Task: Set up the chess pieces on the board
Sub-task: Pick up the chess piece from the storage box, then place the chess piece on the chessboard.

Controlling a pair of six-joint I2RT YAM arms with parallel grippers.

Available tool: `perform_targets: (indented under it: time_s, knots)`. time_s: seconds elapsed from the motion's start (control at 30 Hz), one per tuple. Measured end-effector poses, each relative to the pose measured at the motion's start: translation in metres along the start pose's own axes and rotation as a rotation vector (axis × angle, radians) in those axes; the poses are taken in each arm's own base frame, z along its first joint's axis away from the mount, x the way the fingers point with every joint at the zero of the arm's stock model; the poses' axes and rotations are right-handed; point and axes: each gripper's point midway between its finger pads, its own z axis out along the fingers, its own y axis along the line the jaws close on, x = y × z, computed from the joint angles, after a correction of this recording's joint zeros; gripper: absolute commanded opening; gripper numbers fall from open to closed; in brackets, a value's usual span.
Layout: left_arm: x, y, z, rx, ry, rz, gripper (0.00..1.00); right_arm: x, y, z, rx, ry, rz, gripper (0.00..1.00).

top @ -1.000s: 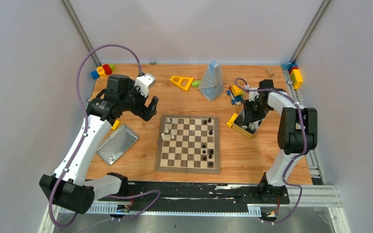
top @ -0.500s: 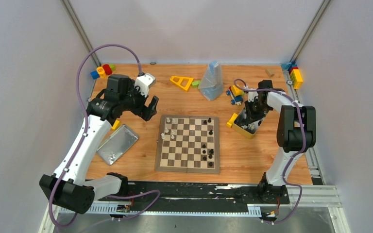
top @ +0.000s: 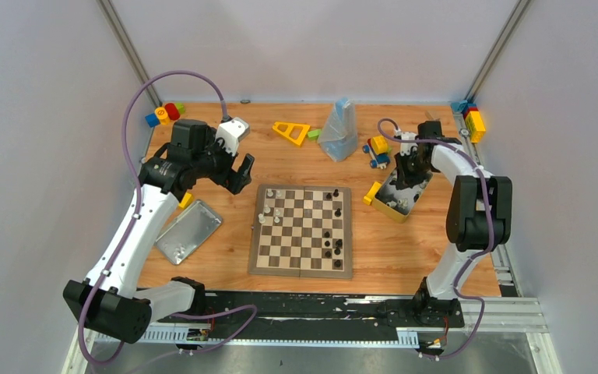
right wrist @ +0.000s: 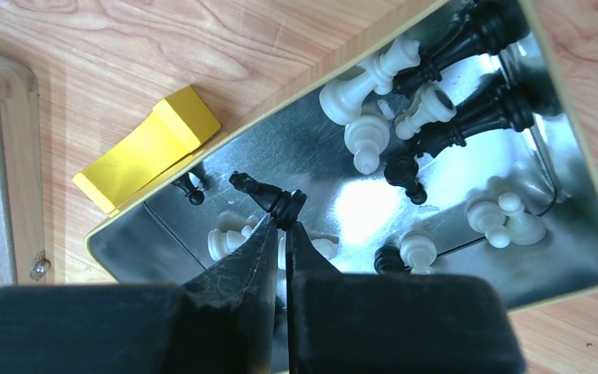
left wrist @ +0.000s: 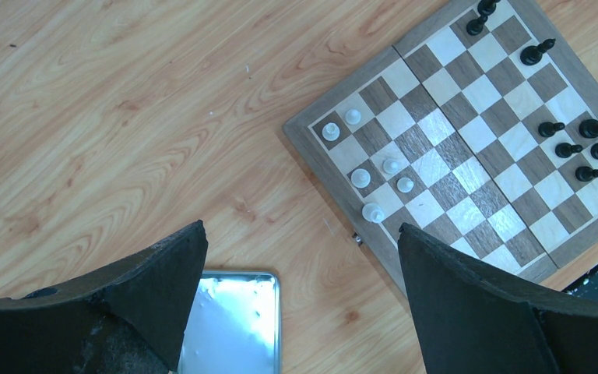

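My right pincer (right wrist: 283,227) is pinched tight on a black chess piece (right wrist: 265,195) over the tin box (right wrist: 311,132); my left pincer (left wrist: 302,234) gapes empty, far left of that box.

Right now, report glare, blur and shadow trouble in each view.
Right wrist: the tin glares white beside the black piece. Left wrist: the silver lid reflects brightly; the board is sharp. Top external: even light, chess pieces tiny.

Checkered wooden board (top: 300,241) flat; cream pieces (left wrist: 360,178) upright at one side, black pieces (left wrist: 592,127) opposite; more lie jumbled in tin (right wrist: 304,148).
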Motion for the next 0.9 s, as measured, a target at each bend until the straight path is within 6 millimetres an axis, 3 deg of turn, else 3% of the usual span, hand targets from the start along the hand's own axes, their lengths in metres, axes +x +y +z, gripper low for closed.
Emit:
perform_targets:
  time_s: [0.3,0.57,0.7,0.9]
  knots:
    - [-0.004,-0.008,0.006,0.057,-0.017,0.0,1.0,-0.007,0.005,-0.012,-0.008,-0.041,-0.011,0.0]
    - [-0.014,-0.044,0.054,0.297,-0.022,-0.061,0.89,-0.009,0.029,-0.034,-0.089,-0.103,-0.034,0.0]
    - [-0.024,-0.079,0.084,0.44,-0.028,-0.093,0.83,-0.018,0.052,-0.052,-0.149,-0.158,-0.087,0.0]
    - [-0.043,-0.134,0.124,0.633,-0.046,-0.098,0.74,-0.018,0.118,-0.062,-0.332,-0.165,-0.196,0.0]
